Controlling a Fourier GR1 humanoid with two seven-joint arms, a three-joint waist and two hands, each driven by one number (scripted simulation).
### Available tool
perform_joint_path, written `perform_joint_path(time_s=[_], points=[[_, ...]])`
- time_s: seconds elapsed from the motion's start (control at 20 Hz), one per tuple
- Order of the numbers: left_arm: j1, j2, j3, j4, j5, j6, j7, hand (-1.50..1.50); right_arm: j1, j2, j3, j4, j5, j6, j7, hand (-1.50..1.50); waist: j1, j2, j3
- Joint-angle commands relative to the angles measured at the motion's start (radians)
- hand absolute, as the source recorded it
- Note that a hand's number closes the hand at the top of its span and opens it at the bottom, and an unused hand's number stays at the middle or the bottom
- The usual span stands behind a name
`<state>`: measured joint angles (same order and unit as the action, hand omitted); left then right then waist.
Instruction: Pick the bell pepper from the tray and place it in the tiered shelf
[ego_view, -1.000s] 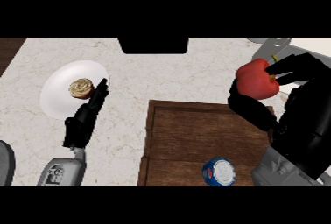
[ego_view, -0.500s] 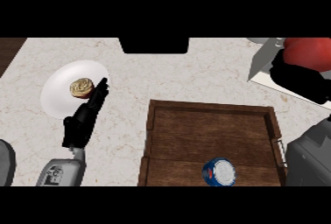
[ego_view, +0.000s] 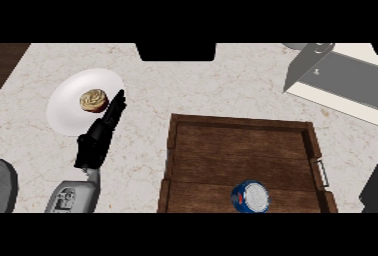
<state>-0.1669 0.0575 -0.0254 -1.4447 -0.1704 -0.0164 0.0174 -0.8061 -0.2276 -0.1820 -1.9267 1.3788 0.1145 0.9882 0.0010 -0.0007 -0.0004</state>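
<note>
No bell pepper shows in the head view at this moment. The brown wooden tray (ego_view: 221, 150) lies at lower centre-right and holds only a round blue-rimmed object (ego_view: 249, 196) near its front edge. The grey metal tiered shelf (ego_view: 328, 75) stands at the upper right, partly cut off by the view's edge. My left hand (ego_view: 102, 135) rests open at the left, fingers straight and pointing up beside the white plate. My right hand is out of view; only a dark sliver (ego_view: 370, 192) shows at the right edge.
A white plate (ego_view: 66, 112) with a cupcake (ego_view: 94, 100) sits at the upper left, close to my left fingertips. A dark block (ego_view: 177, 51) stands at the counter's back edge. Bare marble counter lies between plate and tray.
My right hand, which held the red bell pepper at the right, rose toward the shelf and has left the view along with the pepper. The left hand has not moved.
</note>
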Motion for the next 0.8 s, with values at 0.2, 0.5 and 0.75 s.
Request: perform_joint_path(time_s=[0.2,0.5,0.75], points=[[0.006,-0.028,-0.024,-0.049,-0.019,0.025,0.049,0.00,0.028,-0.145,-0.083,0.141,-0.044,-0.074,-0.128,1.50,0.002,0.001,0.000],[0.020,0.007,0.001,-0.040,0.002,-0.015,0.027,0.00,0.015,-0.197,-0.101,0.260,-0.036,-0.148,-0.161,1.50,0.004,0.001,0.000],[0.041,0.010,-0.004,-0.058,0.003,-0.022,0.016,0.00,0.006,-0.234,-0.092,0.485,-0.047,-0.348,-0.321,1.50,0.015,0.004,0.001]])
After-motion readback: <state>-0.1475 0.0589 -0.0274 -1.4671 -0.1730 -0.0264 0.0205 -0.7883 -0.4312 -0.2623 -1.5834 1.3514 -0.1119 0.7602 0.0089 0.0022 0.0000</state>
